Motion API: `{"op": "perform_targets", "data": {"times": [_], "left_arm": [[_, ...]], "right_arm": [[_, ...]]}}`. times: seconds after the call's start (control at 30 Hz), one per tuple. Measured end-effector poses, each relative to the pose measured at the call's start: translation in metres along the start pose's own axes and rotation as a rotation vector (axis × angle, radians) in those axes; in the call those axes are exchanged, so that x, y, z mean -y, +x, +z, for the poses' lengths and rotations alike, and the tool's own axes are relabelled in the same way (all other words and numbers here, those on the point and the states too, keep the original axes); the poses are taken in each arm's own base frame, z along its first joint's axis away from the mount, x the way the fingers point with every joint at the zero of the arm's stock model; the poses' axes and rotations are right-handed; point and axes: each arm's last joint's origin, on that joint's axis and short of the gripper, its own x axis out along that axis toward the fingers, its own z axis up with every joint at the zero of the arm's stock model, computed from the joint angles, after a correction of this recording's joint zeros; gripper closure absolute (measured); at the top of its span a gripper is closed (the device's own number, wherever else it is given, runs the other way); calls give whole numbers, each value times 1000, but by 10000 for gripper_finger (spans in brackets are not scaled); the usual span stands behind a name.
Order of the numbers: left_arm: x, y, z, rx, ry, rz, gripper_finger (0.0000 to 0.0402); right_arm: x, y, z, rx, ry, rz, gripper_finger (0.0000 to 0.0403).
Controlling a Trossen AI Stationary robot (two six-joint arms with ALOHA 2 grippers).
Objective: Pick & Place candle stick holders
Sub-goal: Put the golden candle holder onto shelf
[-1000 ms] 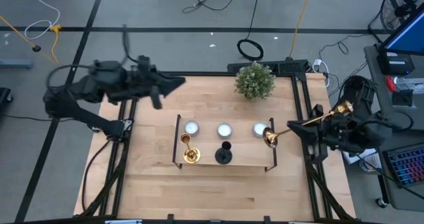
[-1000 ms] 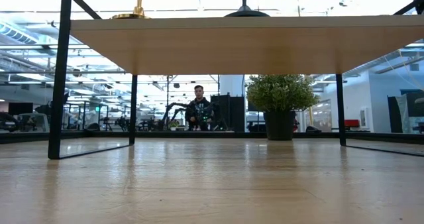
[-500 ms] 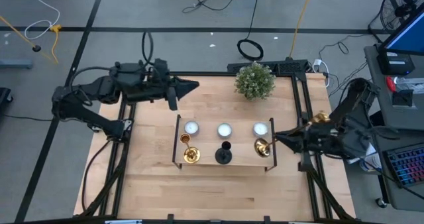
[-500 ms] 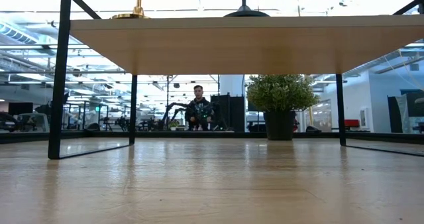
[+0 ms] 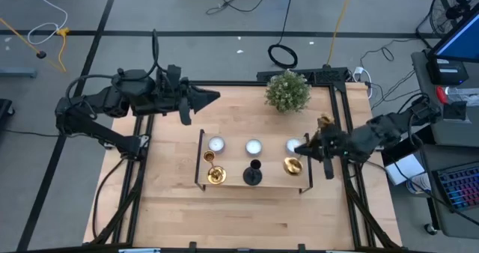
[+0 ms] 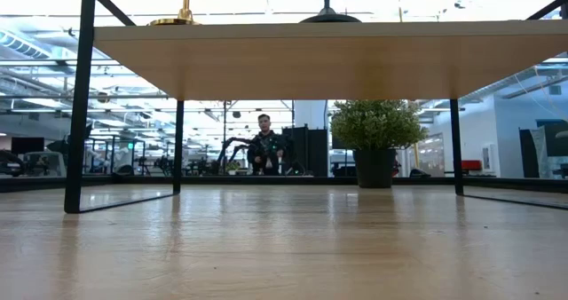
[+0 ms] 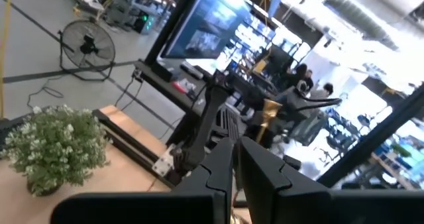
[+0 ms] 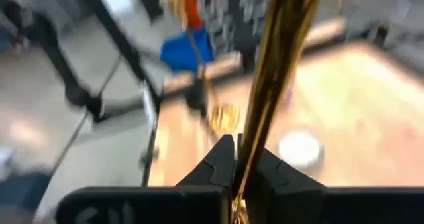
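I see my right gripper pinched on the slim shiny gold candlestick, base over the long wooden black-framed stand's right end. Second gold candlestick and black round-based holder stand there too. Left gripper pressed together, empty, over the table's far-left.

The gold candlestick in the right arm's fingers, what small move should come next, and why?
Probably tilt it upright, then lower it and let go. The right gripper is shut on the slim shiny gold candlestick, whose round base sits over the long black-framed wooden stand, at its right end beside a white candle.
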Motion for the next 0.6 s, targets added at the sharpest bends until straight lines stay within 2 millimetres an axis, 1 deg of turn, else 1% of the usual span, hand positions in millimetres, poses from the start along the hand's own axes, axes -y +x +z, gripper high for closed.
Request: {"op": "perform_targets", "data": {"times": [0.1,0.17,0.3,0.43,0.5,0.6], "left_arm": [[1,0,-3,-26,7,2,371],[0,-1,-4,-39,10,12,371],[-2,0,-6,-57,12,30,371],[-3,0,-5,-56,10,30,371],[-3,0,-6,-61,8,24,371],[-3,0,-6,-65,8,22,371]], "right_arm": [[5,3,-12,-124,15,-42,393],[5,7,-17,-167,17,-72,395],[0,22,-21,-184,5,-85,398],[-5,43,-32,-253,-10,-124,397],[-9,51,-38,-273,-22,-137,397],[-15,58,-44,-254,-41,-177,397]]}}
